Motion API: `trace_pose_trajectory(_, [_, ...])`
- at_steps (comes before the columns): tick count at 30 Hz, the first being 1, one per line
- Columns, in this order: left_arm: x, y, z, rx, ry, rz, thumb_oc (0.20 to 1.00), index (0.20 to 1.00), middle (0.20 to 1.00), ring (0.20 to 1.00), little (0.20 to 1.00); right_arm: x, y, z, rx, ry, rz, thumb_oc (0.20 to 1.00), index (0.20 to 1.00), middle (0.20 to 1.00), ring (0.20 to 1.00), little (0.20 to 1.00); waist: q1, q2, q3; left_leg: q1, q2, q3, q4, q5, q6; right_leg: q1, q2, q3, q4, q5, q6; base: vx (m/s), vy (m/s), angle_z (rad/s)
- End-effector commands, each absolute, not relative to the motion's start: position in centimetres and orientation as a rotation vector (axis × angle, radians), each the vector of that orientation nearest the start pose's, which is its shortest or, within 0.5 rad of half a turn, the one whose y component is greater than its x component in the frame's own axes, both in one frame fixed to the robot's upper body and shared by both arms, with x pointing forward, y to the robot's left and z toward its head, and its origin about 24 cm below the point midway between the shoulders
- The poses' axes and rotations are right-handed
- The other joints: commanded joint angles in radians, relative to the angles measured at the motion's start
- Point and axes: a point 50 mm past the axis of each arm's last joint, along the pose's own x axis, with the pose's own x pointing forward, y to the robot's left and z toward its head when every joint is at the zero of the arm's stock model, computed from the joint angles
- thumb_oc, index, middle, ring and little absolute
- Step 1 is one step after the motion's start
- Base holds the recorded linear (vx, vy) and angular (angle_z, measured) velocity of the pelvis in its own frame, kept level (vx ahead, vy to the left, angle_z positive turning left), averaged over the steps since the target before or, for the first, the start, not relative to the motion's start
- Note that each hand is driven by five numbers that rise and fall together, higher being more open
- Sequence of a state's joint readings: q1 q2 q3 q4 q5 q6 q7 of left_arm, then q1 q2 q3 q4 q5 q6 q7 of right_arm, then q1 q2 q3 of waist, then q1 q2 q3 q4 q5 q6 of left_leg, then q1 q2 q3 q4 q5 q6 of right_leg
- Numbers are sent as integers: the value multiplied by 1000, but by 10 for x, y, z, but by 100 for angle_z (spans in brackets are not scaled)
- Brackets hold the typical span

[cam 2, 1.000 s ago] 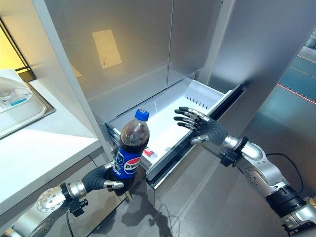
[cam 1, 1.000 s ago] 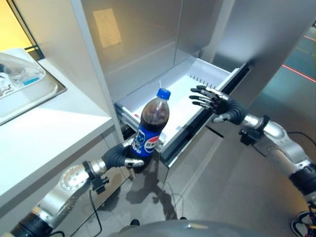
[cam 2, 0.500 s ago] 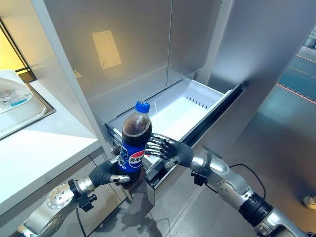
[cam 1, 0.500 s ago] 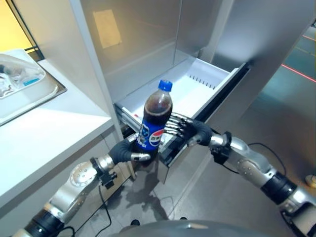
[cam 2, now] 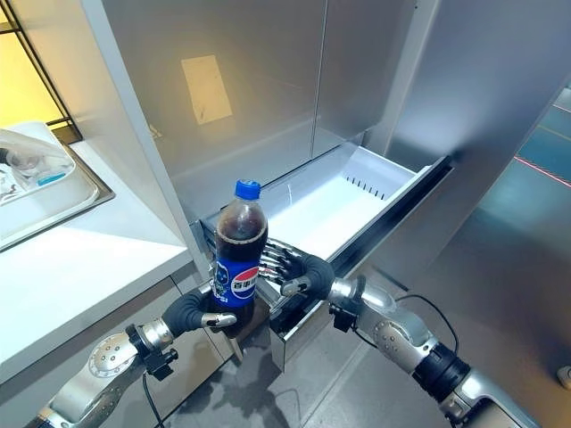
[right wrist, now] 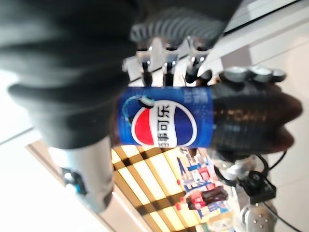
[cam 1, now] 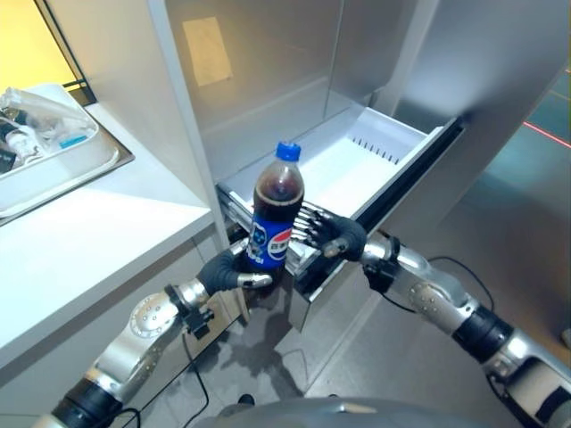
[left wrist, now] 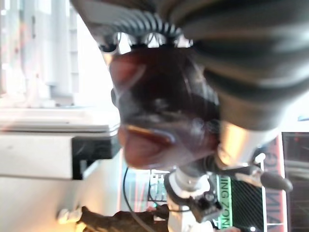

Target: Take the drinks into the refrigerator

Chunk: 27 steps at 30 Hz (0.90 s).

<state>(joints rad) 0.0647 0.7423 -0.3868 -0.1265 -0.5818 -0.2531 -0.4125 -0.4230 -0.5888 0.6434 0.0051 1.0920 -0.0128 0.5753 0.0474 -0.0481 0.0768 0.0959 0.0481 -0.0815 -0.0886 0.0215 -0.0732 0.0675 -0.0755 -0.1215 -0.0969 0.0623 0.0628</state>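
The cola bottle (cam 1: 274, 218) stands straight up in the middle of the left eye view, blue cap at the top and dark bottom at the low end. My left hand (cam 1: 227, 271) comes in from the lower left and curls round the bottom of the bottle, so I am holding it from below. My right hand (cam 1: 326, 234) comes in from the lower right. It sits just to the right of the bottle, at the height of the blue label. Its fingers (right wrist: 164, 63) lie behind the label in the right wrist view, but I cannot tell if they are closing on it.

The open white drawer (cam 1: 375, 160) of the refrigerator (cam 1: 268, 80) lies behind the bottle, toward the upper right of the frame. I think the bottle has to go up and to the right, over the near rim, to get in. My right hand is nearer the drawer; my left hand carries the weight
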Motion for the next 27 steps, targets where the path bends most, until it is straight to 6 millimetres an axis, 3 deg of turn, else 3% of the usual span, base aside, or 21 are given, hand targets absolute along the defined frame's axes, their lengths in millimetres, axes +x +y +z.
trace_pose_trajectory(1, [233, 149, 108, 88, -297, -877, 200, 200, 200, 200, 200, 272, -48, 158, 390, -225, 1348, 1000, 1000, 1000, 1000, 1000, 12, -17, -8, -3, -61, -61, 11, -57, 85, 45, 7, -41, 62, -85, 0, 0, 0, 0])
trace_pose_trajectory(11, [232, 147, 103, 60, -262, -902, 200, 200, 200, 200, 200, 296, -39, 181, 350, -325, 1256, 1000, 1000, 1000, 1000, 1000, 28, -14, -18, 5, -64, -52, 11, -63, 90, 51, 6, -25, 55, -81, 2, 0, 0, 0])
trace_pose_trajectory(23, [233, 147, 103, 61, -258, -896, 200, 200, 200, 200, 200, 284, -25, 180, 354, -297, 1350, 1000, 1000, 1000, 1000, 1000, 27, -11, -20, 9, -67, -50, 11, -66, 93, 58, 3, -22, 51, -82, 4, -1, 3, -1])
trace_pose_trajectory(24, [234, 147, 105, 72, -267, -895, 200, 200, 200, 200, 200, 278, -24, 178, 348, -281, 1392, 636, 636, 636, 636, 636, 24, -12, -20, 9, -67, -52, 11, -66, 92, 58, 3, -22, 53, -83, 3, 0, 0, 0])
trace_pose_trajectory(25, [234, 147, 105, 72, -267, -895, 200, 200, 200, 200, 200, 278, -24, 178, 348, -281, 1392, 492, 492, 492, 492, 492, 24, -12, -20, 9, -67, -52, 11, -66, 92, 58, 3, -22, 53, -83, 3, 0, 0, 0])
trace_pose_trajectory(26, [235, 148, 104, 71, -266, -889, 200, 200, 200, 200, 200, 275, -25, 176, 342, -272, 1403, 200, 200, 200, 200, 200, 23, -13, -19, 9, -67, -54, 11, -66, 92, 58, 3, -22, 54, -84, 3, 0, 0, 0])
trace_pose_trajectory(27, [235, 148, 104, 71, -266, -889, 200, 200, 200, 200, 200, 272, -25, 172, 345, -247, 1430, 200, 200, 200, 200, 200, 23, -13, -18, 9, -67, -55, 12, -65, 91, 58, 3, -24, 54, -84, 2, 0, 0, 0])
